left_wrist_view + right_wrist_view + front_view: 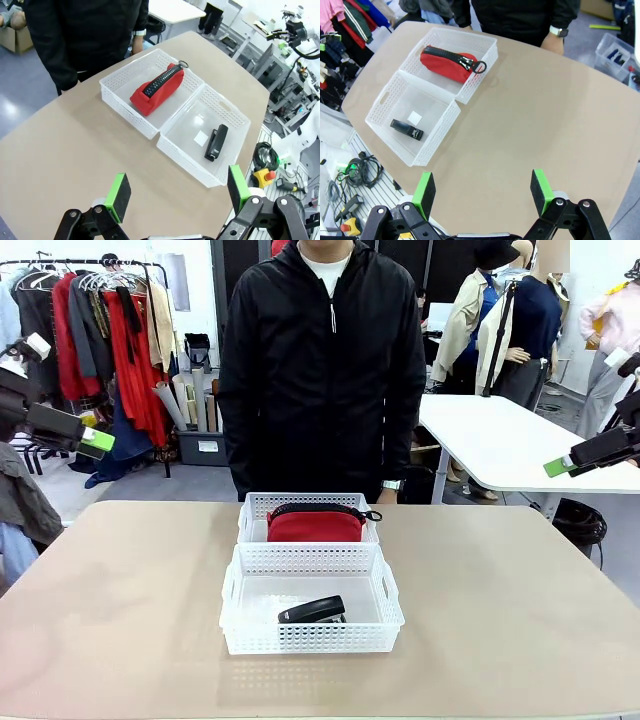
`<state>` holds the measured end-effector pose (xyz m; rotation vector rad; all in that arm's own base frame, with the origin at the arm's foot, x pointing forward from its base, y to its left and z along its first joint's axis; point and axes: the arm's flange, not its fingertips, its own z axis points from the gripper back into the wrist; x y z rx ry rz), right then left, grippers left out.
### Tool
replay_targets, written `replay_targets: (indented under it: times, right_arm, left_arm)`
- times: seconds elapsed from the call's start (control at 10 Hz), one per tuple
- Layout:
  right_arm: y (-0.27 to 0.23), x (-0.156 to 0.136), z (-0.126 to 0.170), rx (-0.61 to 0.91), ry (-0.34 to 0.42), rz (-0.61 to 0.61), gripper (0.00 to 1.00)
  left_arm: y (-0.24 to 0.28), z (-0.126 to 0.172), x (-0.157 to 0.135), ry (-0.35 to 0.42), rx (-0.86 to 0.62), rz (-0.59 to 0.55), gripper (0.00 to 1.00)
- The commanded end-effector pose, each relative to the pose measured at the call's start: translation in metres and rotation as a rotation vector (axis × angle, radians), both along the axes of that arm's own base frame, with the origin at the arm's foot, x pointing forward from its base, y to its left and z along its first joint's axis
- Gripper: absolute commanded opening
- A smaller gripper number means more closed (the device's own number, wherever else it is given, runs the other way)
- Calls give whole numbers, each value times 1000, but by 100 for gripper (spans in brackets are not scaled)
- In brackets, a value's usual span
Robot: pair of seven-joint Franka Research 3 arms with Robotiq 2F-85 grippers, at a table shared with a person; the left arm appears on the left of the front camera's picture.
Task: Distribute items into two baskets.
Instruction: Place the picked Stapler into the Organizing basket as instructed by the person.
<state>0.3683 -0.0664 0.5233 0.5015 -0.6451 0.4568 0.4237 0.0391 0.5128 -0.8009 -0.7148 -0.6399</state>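
Note:
Two white mesh baskets stand end to end at the table's middle. The far basket (256,508) (117,80) (487,46) holds the red pouch (314,525) (156,93) (445,62) with its black zipper up. The near basket (310,638) (230,117) (387,97) holds the black stapler (312,611) (216,142) (406,129) beside a small white label. My left gripper (95,443) (177,195) hangs open, high off the table's left side. My right gripper (560,467) (482,192) is open too, raised off the right side. Neither touches anything.
A person in a black jacket (320,370) stands at the table's far edge right behind the baskets, a watch on one wrist (558,32). Bare tan tabletop (520,610) lies on both sides of the baskets. A clothes rack (100,330) and a white table (500,440) stand farther back.

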Motion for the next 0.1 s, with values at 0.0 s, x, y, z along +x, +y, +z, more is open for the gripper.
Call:
replay_targets:
  times: [0.0]
  right_arm:
    - [0,0,1,2,-3,1,100]
  left_arm:
    - [-1,0,-4,-4,-3,-5,100]
